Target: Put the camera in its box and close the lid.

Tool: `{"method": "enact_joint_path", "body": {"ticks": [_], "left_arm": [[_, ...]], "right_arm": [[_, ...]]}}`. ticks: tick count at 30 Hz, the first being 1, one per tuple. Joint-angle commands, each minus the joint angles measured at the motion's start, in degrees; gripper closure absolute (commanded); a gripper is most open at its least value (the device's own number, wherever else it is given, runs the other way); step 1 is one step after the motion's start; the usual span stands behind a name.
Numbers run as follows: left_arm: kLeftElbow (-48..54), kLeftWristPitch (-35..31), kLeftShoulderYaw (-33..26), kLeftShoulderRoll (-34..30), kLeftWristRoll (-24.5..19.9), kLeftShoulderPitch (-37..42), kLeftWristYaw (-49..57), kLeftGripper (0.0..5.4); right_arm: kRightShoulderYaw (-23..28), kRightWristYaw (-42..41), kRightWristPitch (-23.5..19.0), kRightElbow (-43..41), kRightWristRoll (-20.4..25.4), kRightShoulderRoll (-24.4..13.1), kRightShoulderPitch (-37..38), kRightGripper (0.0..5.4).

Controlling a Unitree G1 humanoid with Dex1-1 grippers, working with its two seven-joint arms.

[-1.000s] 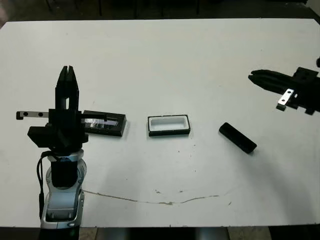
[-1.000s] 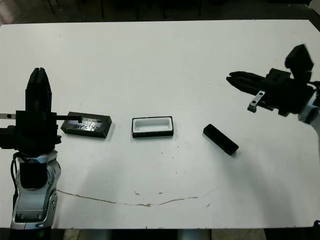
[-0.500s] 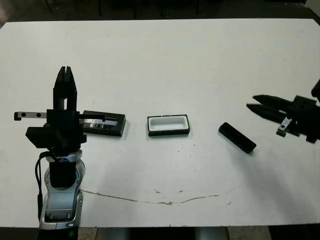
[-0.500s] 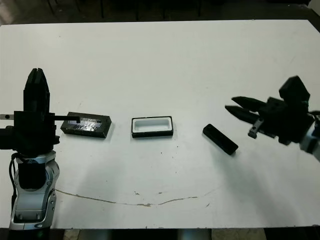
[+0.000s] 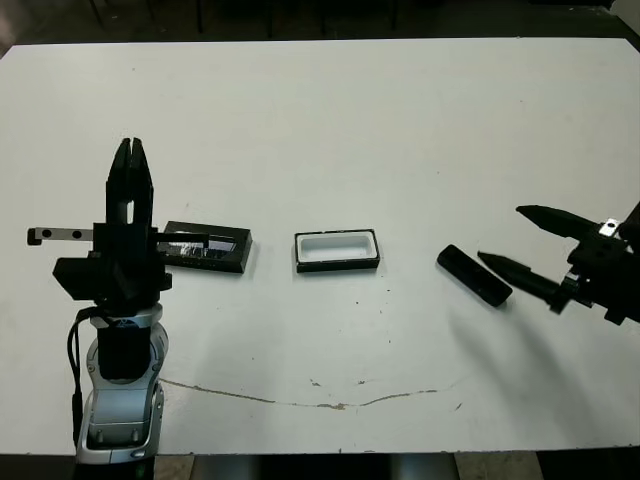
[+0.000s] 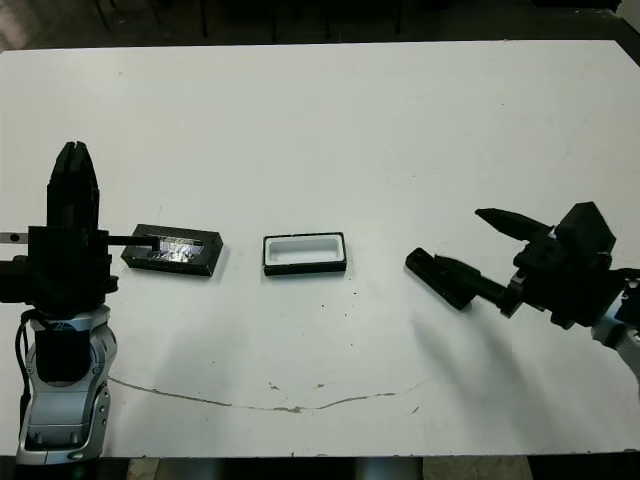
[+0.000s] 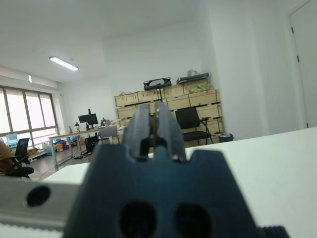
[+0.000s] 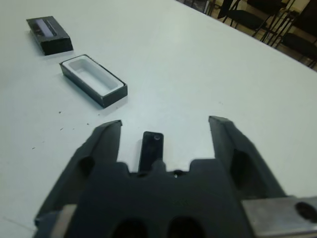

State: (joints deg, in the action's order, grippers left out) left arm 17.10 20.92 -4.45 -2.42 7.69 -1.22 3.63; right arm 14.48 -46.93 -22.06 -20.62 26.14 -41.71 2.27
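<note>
The camera [image 5: 460, 266], a slim black bar, lies flat on the white table to the right of the box. My right gripper [image 5: 501, 234] is open and low just to its right, and in the right wrist view the camera [image 8: 151, 148] shows between the two spread fingers [image 8: 101, 144] without touching them. The box [image 5: 337, 250], a black tray with white lining, sits open at the table's middle. Left of it lies the lid [image 5: 205, 248], black with a shiny strip. Beside the lid my left gripper [image 5: 130, 150] stands upright and shut, holding nothing.
A thin dark crack line [image 5: 330, 403] runs across the table surface near the front edge. In the left wrist view an office with desks, chairs and stacked crates [image 7: 168, 91] lies beyond the table.
My right gripper has come down and in toward the camera and spread its fingers wide. The left arm, lid, box and camera have stayed put.
</note>
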Motion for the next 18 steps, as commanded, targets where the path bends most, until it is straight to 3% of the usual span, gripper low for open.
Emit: {"method": "enact_joint_path", "body": {"ticks": [1, 5, 18], "left_arm": [[0.48, -1.64, -0.28, -0.44, -0.32, -1.09, -0.23, 5.40], [0.58, -1.80, -0.28, -0.57, -0.72, -1.26, -0.40, 5.40], [0.09, -1.52, -0.32, -0.74, -0.96, -1.41, -0.55, 5.40]], "right_arm": [[-0.93, 0.75, -2.34, -0.24, 0.17, 0.11, 1.44, 0.75], [-1.67, 1.59, -2.67, 0.29, -0.07, 0.93, 2.35, 0.03], [-5.20, 3.23, 0.52, 4.27, -3.96, 3.60, 4.85, 0.01]]}}
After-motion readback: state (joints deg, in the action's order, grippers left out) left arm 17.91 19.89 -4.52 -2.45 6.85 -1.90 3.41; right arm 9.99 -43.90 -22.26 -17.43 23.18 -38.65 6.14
